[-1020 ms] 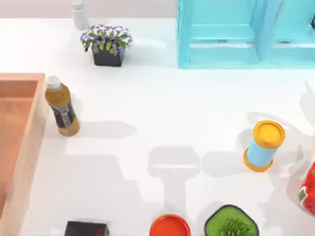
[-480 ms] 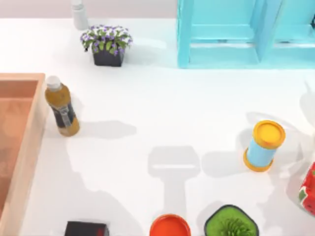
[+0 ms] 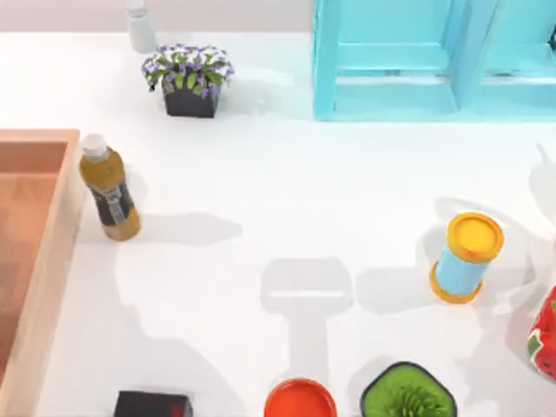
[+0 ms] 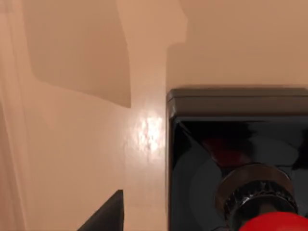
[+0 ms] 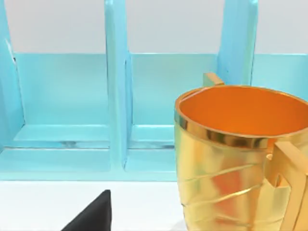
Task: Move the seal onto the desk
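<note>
The seal [image 4: 231,144] is close up in the left wrist view, a black square block with a metal collar and a glossy red knob [image 4: 274,224]. It stands on the orange-tan wooden floor of the tray [image 4: 77,144]. A dark part of my left gripper [image 4: 103,216] shows just beside the seal, apart from it. The white desk [image 3: 278,191] spreads across the top view, with the tray [image 3: 52,261] at its left edge. My right gripper [image 5: 91,216] hangs over the desk facing a gold cup [image 5: 236,159] and the turquoise shelf.
On the desk stand an amber bottle [image 3: 109,187] by the tray, a flower pot [image 3: 188,78], a turquoise shelf unit [image 3: 426,61], a blue can with a yellow lid [image 3: 466,256], a black box [image 3: 152,404], an orange-red lid [image 3: 300,400] and a green plant pot [image 3: 408,395].
</note>
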